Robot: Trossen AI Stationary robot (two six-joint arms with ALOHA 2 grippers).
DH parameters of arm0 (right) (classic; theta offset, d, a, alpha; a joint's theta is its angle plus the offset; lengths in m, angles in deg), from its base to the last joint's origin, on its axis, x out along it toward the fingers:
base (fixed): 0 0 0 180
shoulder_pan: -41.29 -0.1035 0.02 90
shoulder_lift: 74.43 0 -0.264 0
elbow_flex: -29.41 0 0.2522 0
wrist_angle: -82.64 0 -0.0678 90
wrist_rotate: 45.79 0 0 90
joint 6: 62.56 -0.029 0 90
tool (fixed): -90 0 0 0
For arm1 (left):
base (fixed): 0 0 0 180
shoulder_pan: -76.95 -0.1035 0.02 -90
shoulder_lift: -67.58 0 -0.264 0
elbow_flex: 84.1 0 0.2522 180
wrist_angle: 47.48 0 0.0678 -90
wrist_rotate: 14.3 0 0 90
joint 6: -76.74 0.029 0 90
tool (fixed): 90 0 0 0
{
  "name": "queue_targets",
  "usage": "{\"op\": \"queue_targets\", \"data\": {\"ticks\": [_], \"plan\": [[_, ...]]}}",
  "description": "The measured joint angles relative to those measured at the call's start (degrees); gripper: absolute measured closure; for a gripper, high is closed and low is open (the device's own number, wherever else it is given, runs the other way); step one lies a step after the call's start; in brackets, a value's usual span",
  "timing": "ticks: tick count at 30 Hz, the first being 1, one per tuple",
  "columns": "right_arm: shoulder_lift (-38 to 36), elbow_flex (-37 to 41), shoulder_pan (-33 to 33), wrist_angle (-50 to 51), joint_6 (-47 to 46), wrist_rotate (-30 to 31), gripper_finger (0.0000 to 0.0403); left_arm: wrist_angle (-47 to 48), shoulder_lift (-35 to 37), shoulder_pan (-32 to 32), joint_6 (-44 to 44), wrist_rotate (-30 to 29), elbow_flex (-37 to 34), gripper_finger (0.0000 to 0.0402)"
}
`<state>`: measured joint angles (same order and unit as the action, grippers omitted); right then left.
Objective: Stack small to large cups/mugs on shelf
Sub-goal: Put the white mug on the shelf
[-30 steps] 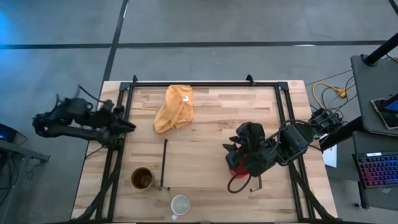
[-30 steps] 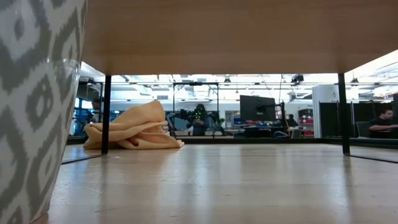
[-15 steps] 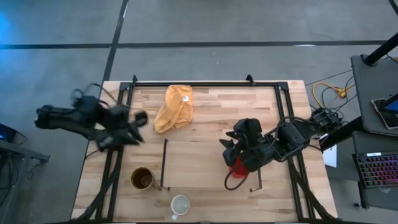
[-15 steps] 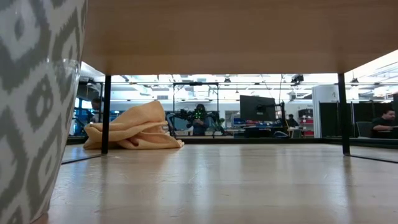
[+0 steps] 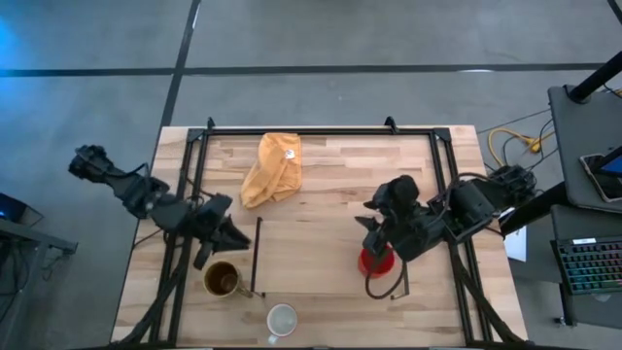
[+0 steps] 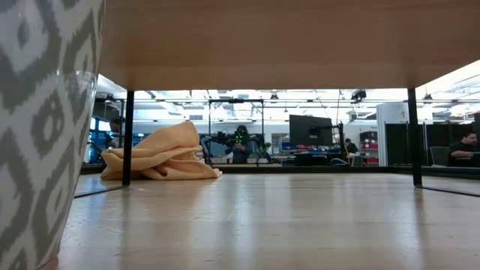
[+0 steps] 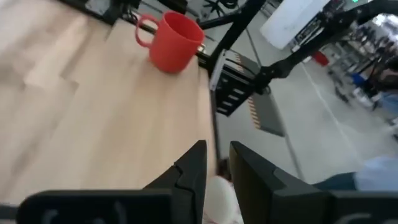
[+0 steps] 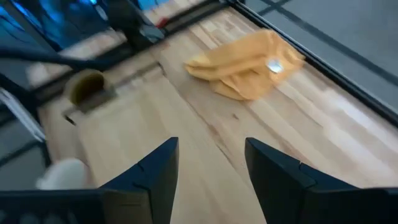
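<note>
1. The white mug (image 5: 281, 319) sits at the near edge of the table, just off the shelf's (image 5: 321, 258) near left corner.
2. The brown-gold mug (image 5: 222, 279) stands on the tabletop just left of the shelf's left black rail (image 5: 256, 255).
3. The left gripper (image 5: 228, 238) hangs just beyond the brown-gold mug, near the left rail; its fingers (image 7: 194, 171) show a narrow gap with nothing between them.
4. The red mug (image 5: 375, 262) stands upright on the shelf beside the right rail, handle toward the far side.
5. The right gripper (image 5: 377, 222) is above the shelf just beyond the red mug, its fingers (image 8: 155, 171) partly open and empty.
6. The yellow-orange cloth (image 5: 273, 167) lies crumpled at the table's far side.
</note>
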<state>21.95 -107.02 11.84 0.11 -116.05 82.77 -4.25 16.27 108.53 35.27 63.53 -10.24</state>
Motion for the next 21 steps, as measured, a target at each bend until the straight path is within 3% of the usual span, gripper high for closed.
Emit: {"op": "queue_targets", "data": {"ticks": [11, 16, 21], "plan": [[-0.4, 0.0, -2.0, 6.3, -2.2, 0.0, 0.0225, 0.2, -13.4, 15.2, -18.8, -9.2, 7.2, 0.0345], [-0.4, 0.0, -2.0, 6.3, -2.5, 0.0, 0.0225, 6.1, -21.6, 17.3, -27.5, -9.1, 12.3, 0.0345], [-0.4, 0.1, -2.0, 6.3, -2.9, -1.5, 0.0225, 14.8, -27.5, 20.1, -48.2, -5.0, 15.4, 0.0345]]}}
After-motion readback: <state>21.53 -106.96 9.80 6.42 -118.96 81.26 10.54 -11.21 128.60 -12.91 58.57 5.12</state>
